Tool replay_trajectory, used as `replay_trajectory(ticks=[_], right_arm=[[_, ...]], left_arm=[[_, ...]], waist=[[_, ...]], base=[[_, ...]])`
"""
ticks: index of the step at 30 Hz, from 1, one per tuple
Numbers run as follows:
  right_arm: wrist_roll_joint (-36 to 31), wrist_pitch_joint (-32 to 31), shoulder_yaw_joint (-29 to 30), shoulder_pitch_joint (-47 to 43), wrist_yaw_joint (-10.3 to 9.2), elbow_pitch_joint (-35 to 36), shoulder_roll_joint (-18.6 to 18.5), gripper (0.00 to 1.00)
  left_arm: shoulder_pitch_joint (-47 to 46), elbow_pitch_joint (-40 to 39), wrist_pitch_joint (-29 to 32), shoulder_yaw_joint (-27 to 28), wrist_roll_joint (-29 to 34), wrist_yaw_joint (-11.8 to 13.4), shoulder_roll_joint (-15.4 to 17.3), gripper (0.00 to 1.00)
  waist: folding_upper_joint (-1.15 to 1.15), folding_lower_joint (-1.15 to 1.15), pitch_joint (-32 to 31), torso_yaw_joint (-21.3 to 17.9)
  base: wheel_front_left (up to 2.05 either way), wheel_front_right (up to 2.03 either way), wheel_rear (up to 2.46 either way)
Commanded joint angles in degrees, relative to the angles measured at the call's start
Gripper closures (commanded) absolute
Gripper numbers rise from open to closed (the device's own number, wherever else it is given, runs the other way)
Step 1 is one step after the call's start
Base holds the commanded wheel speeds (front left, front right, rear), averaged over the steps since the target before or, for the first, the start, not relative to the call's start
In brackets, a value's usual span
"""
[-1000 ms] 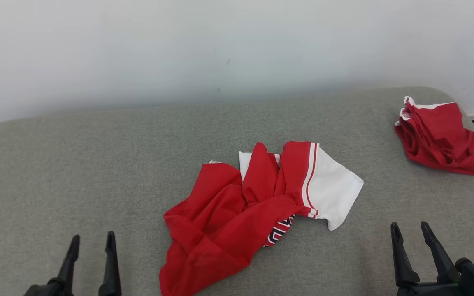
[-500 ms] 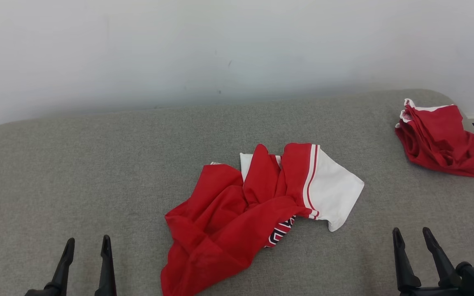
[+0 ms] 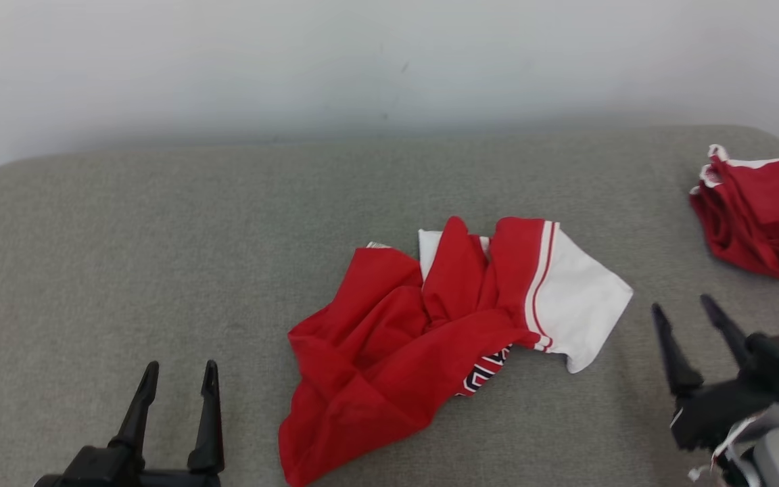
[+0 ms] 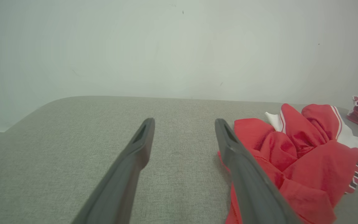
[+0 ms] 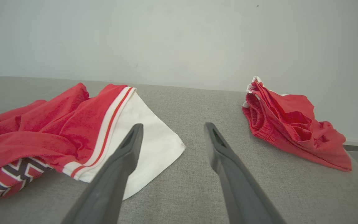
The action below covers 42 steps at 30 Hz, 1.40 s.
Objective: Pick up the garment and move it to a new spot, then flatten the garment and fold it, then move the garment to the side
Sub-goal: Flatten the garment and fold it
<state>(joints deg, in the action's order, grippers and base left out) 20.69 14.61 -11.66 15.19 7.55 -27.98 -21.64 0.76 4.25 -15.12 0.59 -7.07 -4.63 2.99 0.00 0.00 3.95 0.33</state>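
1. Left gripper (image 3: 182, 365): nearest item. Its two dark fingers are spread wide with only air between them, over bare fabric.
2. Right gripper (image 3: 681, 303): its fingers are also spread wide and hold no cloth. It leans slightly toward its own left.
3. Padded grey surface (image 3: 126, 237): bare directly ahead of both claws, with a rounded far edge.
4. The garment (image 3: 403, 338): a crumpled red heap lying between the two claws. It is just right of the left claw's right finger and to the left of the right claw.
   - A white sleeve with red-and-white striped trim spreads toward the right claw. Its corner lies near that claw's left finger, with a strip of bare surface between them.
   - A patch of dark, white-outlined zigzag pattern shows under the near folds.
5. Second red garment (image 3: 761, 210): bunched, with narrow white edging. It lies ahead and to the right of the right claw, well apart from the heap.
6. Wall (image 3: 362, 61): pale and plain, behind the far edge.
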Motion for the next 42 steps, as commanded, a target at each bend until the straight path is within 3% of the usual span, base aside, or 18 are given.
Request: replay_trajectory(ticks=[1, 9, 20, 21, 22, 23, 32, 35, 42], right_arm=[[0.72, 0.00, -0.57, 2.47, -0.14, -1.94, -1.30, 0.00], [3.66, -0.11, -4.83, 12.99, -0.14, -15.75, -5.33, 0.00], [8.81, -0.29, -11.35, 18.70, -0.14, -27.57, -6.28, 0.00], [9.66, -0.79, -11.92, 18.99, -0.14, -28.36, -5.96, 0.24], [10.43, -1.19, -12.51, 19.25, -0.14, -29.07, -5.66, 0.75], [10.85, -1.34, -13.09, 19.55, -0.14, -29.71, -5.58, 1.00], [16.27, 0.56, -14.02, 16.94, -0.15, -27.73, -6.01, 1.00], [17.69, 0.63, -10.76, 12.96, -0.15, -21.96, -7.00, 1.00], [21.22, 0.63, -2.25, -0.69, -0.14, -7.62, -5.17, 1.00]], left_arm=[[-1.50, 0.12, -0.02, -0.52, -0.25, -0.22, -0.03, 0.00], [-4.52, 0.08, -0.02, -3.69, -2.05, 1.12, -0.08, 0.00], [-6.28, 0.22, -0.02, -5.62, -3.19, 1.97, -0.08, 0.00], [-6.42, 0.26, -0.02, -5.74, -3.17, 1.99, -0.09, 0.00], [-6.50, 0.30, -0.02, -5.78, -3.12, 2.01, -0.09, 0.00], [-6.48, 0.35, -0.02, -5.79, -3.06, 2.04, -0.09, 0.00], [-4.20, 0.89, -0.02, -4.67, -3.66, 2.04, -0.08, 0.00], [-2.99, 0.98, -0.02, -4.38, -4.38, 2.27, -0.08, 0.00], [-1.06, 0.93, -0.02, -3.65, -4.78, 2.29, -0.08, 0.00]], waist=[[0.00, 0.00, 3.23, 3.16], [0.00, 0.00, 7.81, 8.11], [0.00, 0.00, 9.68, 10.41], [0.00, 0.00, 9.78, 10.46], [0.00, 0.00, 9.84, 10.45], [0.00, 0.00, 9.85, 10.40], [0.00, 0.00, 5.99, 6.69], [0.00, 0.00, 4.33, 4.62], [0.00, 0.00, 2.39, -0.04]], base=[[0.00, 0.00, 0.00], [0.00, 0.00, 0.00], [0.00, 0.00, 0.00], [0.00, 0.00, 0.00], [0.00, 0.00, 0.00], [0.00, 0.00, 0.00], [0.00, 0.00, 0.00], [0.00, 0.00, 0.00], [0.00, 0.00, 0.00]])
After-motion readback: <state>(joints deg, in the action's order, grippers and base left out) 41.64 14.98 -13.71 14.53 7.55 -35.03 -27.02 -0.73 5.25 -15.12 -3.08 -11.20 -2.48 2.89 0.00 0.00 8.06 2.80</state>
